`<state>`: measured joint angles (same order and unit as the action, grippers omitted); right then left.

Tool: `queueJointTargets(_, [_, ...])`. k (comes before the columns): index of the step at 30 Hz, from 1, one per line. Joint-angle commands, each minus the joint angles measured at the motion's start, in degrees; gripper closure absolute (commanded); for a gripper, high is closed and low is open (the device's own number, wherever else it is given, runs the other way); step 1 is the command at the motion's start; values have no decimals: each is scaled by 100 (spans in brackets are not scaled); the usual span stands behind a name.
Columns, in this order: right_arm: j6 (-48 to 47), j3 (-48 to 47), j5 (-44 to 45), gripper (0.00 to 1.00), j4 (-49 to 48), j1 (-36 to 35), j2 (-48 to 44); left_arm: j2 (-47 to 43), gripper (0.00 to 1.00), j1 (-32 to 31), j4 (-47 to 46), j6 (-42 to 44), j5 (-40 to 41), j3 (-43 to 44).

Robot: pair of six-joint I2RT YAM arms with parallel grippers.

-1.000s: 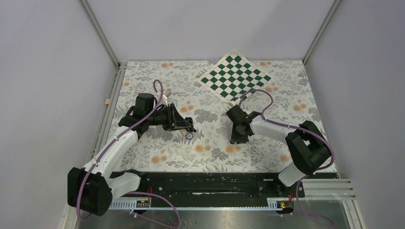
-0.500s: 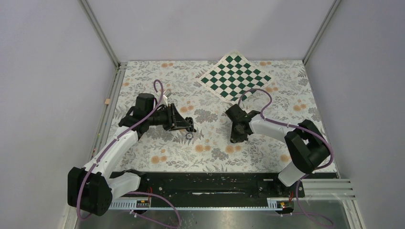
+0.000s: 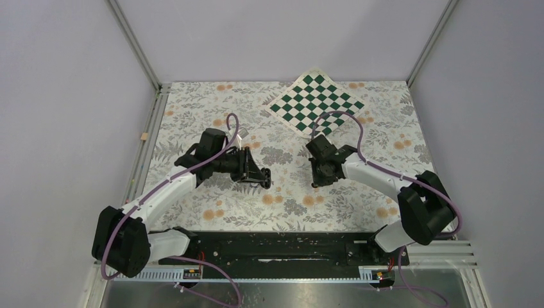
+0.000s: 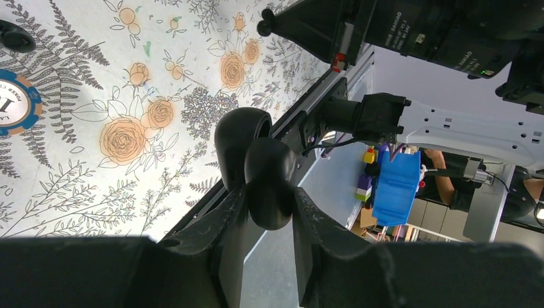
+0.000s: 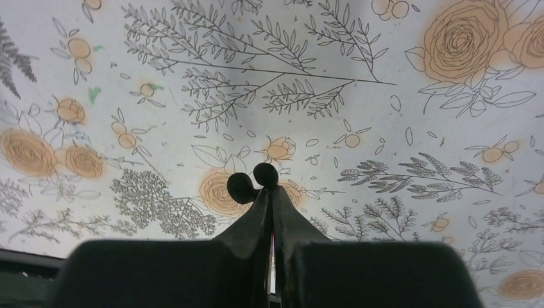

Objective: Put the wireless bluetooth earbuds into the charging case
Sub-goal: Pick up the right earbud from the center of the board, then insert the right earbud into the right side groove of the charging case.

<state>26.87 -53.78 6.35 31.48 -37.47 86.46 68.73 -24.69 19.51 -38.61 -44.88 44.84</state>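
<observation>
Step in hand, as I judge it: carry the gripped bud across to the open case and seat it

Obs:
- Right pincer is fully closed, pinching an earbud at the very fingertips. Two glossy black lobes stand proud of the tips, above the floral worktop and not touching it, as far as I can tell
- Left pincer is clamped, narrowly parted, on the charging case. The lid is swung open, so the two rounded shells form a V beyond the fingers. The wells are not visible in any view
- In the top view the two pincers are well apart, with bare cloth between them
- A poker chip lies on the worktop. Above it a small dark rounded thing is cut by the frame edge. It may be the second bud; cannot tell

To do it well:
- Hold the left arm rigid, with the open mouth of the case turned towards the right arm
- Bring the bud in slowly along the well axis, lobes matched to the recess. Which well it belongs in is not readable from here
- The grip sits at the very end of the bud, so a sideways nudge on the rim could twist it or flick it out
- Let go only once the bud sits flush, and watch that the lid does not swing shut on the fingers
</observation>
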Motion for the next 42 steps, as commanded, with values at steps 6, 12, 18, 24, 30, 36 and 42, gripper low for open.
queueJointTargets(6, [-1431, -216, -171, 100, 537, 4, -347, 86, 100, -52, -334, 44, 28, 301])
queueJointTargets(12, [-1289, -327, -415, 100, 558, 5, -589, 432, 100, -475, -168, 146, 256, 464])
queueJointTargets(18, [-881, -834, -1001, 100, 921, 3, -841, 824, 100, -783, -324, 95, 199, 672])
queueJointTargets(24, [-600, -1129, -1463, 100, 947, -9, -1092, 1169, 100, -877, -602, 74, -95, 771])
queueJointTargets(30, [-557, -1563, -1494, 100, 1215, -332, -873, 1359, 100, -923, -791, 29, -278, 882])
queueJointTargets(36, [-461, -1941, -1508, 100, 1354, -644, -528, 1354, 100, -941, -791, 38, -290, 912])
queueJointTargets(42, [-388, -2173, -1375, 100, 1395, -791, -217, 1320, 100, -959, -770, 22, -287, 891])
